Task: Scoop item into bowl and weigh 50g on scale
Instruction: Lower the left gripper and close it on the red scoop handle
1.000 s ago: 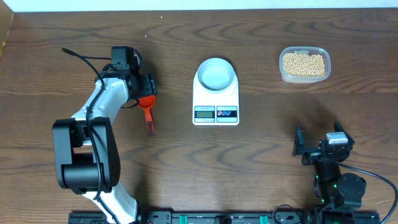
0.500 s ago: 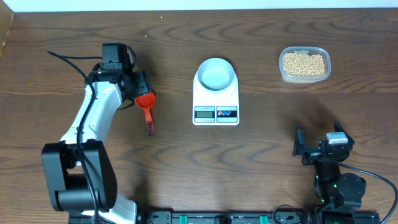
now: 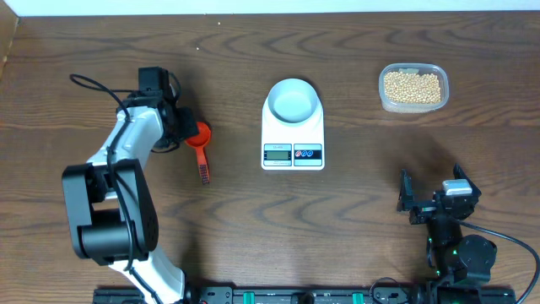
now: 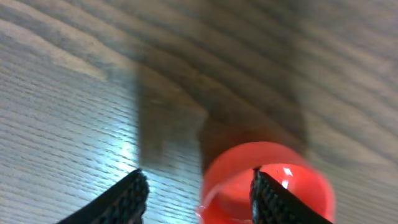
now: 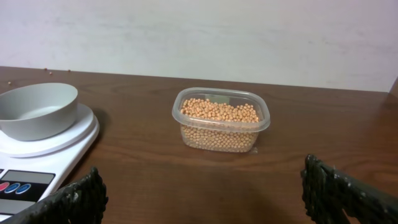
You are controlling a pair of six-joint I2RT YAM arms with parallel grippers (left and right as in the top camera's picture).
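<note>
Resting on grained wooden table [image 3: 354, 211]: glossy round red scoop [image 3: 199, 135]

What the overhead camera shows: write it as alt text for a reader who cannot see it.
The left gripper hangs over the cup of a red scoop lying on a brown wooden table. To its right a pale bowl sits empty on a white scale, and farther right a clear tub holds tan beans.

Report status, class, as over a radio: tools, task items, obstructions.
Left tool open, down at the red scoop. Right tool open, holding nothing. Bowl empty on scale; beans in tub. No obstructions seen.
</note>
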